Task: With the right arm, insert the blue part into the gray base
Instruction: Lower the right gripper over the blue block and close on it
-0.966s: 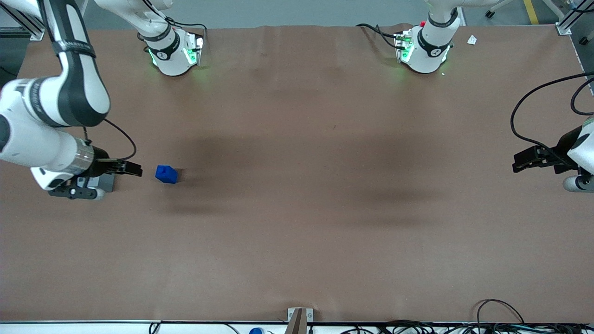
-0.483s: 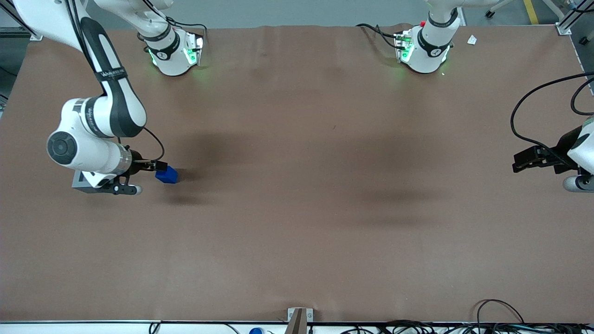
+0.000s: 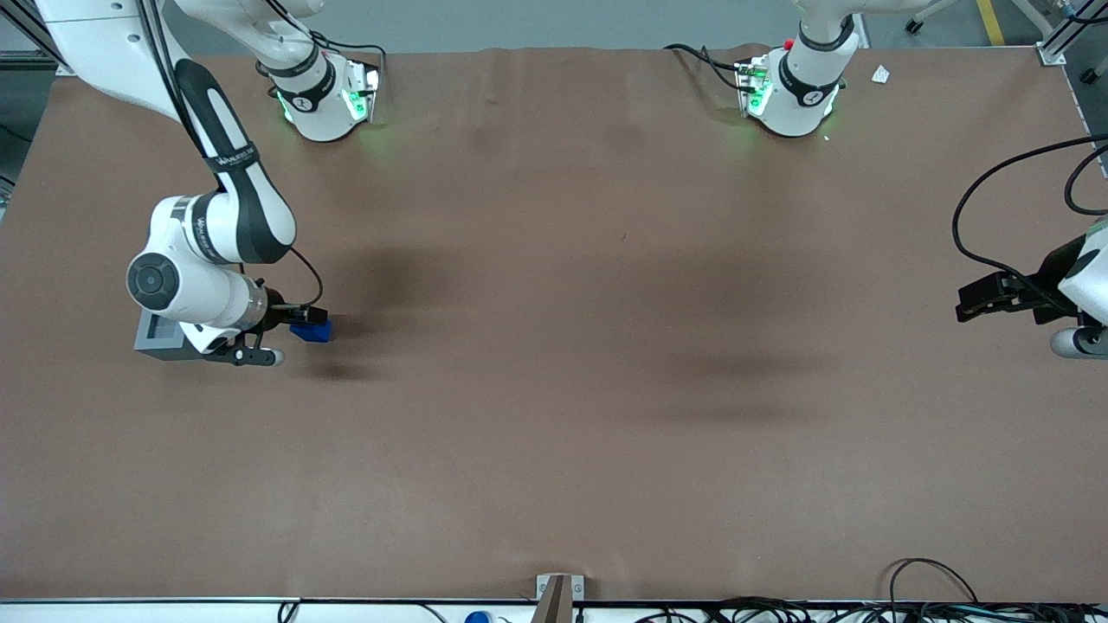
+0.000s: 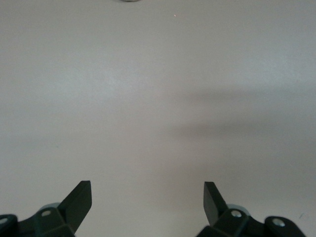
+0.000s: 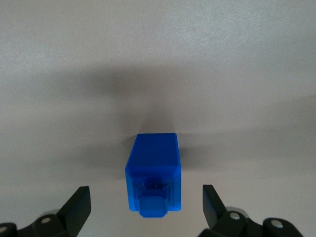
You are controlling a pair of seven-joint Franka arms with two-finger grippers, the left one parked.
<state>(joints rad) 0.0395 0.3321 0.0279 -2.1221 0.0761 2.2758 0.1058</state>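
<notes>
Toward the working arm's end of the surface (image 3: 554,433), we are positioning the right arm (image 3: 212,238) low over the blue part (image 3: 313,331). We are holding the gripper (image 5: 146,205) open, its two fingers (image 5: 79,205) spread wide on either side of the part and touching nothing. The blue part is lying on its side on the surface, just ahead of the fingertips and centred between them. Its long axis is running straight away from the gripper, stepped narrower end toward the wrist camera, so the flat side faces are squared to the finger pads. The gray base (image 3: 160,337) is sitting just beside the gripper, partly under the wrist, with its recess facing up. We are judging the approach nearly complete: a short advance should bring the fingers alongside the part's sides before closing.
</notes>
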